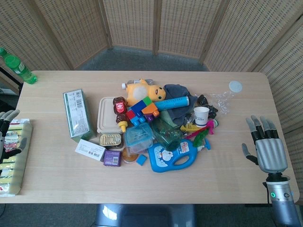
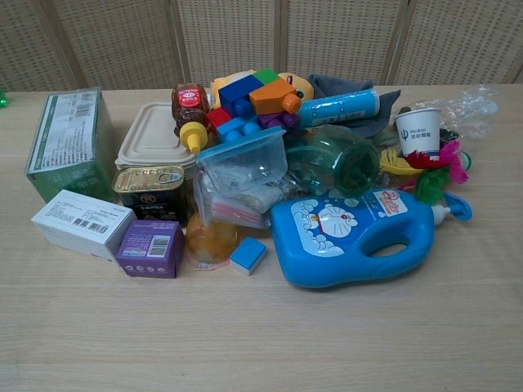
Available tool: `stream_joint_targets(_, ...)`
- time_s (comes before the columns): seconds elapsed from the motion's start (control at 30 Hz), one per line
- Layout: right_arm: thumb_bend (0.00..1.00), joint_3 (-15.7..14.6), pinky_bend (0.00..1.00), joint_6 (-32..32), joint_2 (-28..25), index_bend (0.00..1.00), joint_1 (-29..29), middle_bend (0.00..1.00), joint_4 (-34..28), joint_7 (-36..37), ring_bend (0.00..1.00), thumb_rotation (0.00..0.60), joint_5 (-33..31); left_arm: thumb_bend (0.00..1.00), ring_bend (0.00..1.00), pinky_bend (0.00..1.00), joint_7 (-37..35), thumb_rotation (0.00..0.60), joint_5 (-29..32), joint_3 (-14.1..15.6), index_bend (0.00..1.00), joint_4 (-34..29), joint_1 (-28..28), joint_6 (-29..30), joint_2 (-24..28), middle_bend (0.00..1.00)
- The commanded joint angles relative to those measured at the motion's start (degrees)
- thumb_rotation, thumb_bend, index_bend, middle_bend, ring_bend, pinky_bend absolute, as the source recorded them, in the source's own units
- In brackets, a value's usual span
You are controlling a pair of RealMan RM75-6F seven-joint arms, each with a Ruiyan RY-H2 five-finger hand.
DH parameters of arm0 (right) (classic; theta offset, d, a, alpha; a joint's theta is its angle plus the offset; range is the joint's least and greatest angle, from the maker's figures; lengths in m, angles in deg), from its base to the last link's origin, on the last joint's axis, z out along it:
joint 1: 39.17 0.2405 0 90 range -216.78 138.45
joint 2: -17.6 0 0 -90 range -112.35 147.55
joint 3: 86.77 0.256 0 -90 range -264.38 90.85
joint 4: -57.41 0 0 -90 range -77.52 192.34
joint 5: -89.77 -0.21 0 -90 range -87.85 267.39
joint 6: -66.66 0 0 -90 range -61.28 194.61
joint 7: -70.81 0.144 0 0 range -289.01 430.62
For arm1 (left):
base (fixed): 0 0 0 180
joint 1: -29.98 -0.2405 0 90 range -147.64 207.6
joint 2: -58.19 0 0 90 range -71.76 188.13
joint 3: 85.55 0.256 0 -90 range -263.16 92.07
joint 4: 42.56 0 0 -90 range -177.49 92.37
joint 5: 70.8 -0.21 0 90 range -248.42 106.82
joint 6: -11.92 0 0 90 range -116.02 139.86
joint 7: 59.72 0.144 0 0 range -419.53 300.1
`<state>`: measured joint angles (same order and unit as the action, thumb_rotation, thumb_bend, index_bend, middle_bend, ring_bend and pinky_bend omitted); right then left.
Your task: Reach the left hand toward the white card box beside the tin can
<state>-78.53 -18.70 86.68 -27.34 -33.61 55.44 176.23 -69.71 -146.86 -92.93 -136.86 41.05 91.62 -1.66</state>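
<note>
The white card box [image 1: 90,150] [image 2: 82,224] lies flat on the table, just left of and in front of the tin can [image 1: 110,139] [image 2: 152,188]. My left hand [image 1: 8,135] shows only in the head view at the far left edge, fingers apart and holding nothing, well left of the box. Over the table's right end my right hand [image 1: 266,144] is held with fingers spread, empty. The chest view shows neither hand.
A green box [image 1: 78,114] stands behind the white box, a purple box [image 1: 112,158] to its right. A yellow-green pack [image 1: 13,158] lies under my left hand. A pile of toys, a lidded container [image 1: 107,115] and a blue detergent bottle [image 1: 177,154] fills the middle.
</note>
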Motion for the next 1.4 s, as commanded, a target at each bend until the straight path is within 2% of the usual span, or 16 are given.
stream_joint_targets(0.03, 0.42, -0.18, 0.0, -0.14, 0.06, 0.01, -0.1, 0.0, -0.27, 0.15, 0.0, 0.496, 0.17, 0.43, 0.0, 0.0, 0.25, 0.574, -0.34, 0.1, 0.09, 0.09, 0.26, -0.53, -0.11, 0.1)
stream_joint_targets(0.6, 0.42, -1.6, 0.0, 0.12, -0.38, 0.01, -1.39, 0.0, -1.01, 2.4, 0.0, 0.496, -0.41, 0.43, 0.0, 0.0, 1.35, 0.559, -4.76, 0.31, 0.05, -1.96, 3.63, -4.49, 2.01, 0.08)
stream_joint_targets(0.9, 0.42, -1.69, 0.0, 0.09, -0.47, 0.0, -1.44, 0.0, -1.03, 3.02, 0.0, 0.497, -0.06, 0.43, 0.0, 0.0, 1.75, 0.519, -9.04, 2.99, 0.01, -1.9, 6.56, -10.07, 2.37, 0.04)
stream_joint_targets(1.03, 0.42, -1.79, 0.0, -0.18, -0.41, 0.0, -1.59, 0.0, -1.23, 2.96, 0.0, 0.493, 0.2, 0.44, 0.0, 0.0, 3.78, 0.517, -11.54, 4.15, 0.01, -0.94, 8.76, -12.92, 0.69, 0.04)
stream_joint_targets(1.13, 0.42, -1.92, 0.0, -0.56, -0.5, 0.0, -1.82, 0.0, -1.51, 2.89, 0.0, 0.49, 0.46, 0.43, 0.0, 0.0, 5.46, 0.516, -12.57, 5.01, 0.0, -0.83, 10.47, -15.64, -0.55, 0.07)
stream_joint_targets(1.2, 0.42, -1.98, 0.0, -0.86, -0.67, 0.0, -2.0, 0.0, -1.72, 2.84, 0.0, 0.492, 0.64, 0.42, 0.0, 0.0, 6.88, 0.514, -13.13, 5.63, 0.0, -0.72, 11.54, -17.5, -1.14, 0.09)
stream_joint_targets(1.4, 0.42, -2.06, 0.0, -1.67, -1.24, 0.0, -2.55, 0.0, -2.18, 2.87, 0.0, 0.493, 0.98, 0.27, 0.0, 0.0, 12.56, 0.494, -13.27, 7.57, 0.04, -0.82, 14.75, -24.08, -2.7, 0.05)
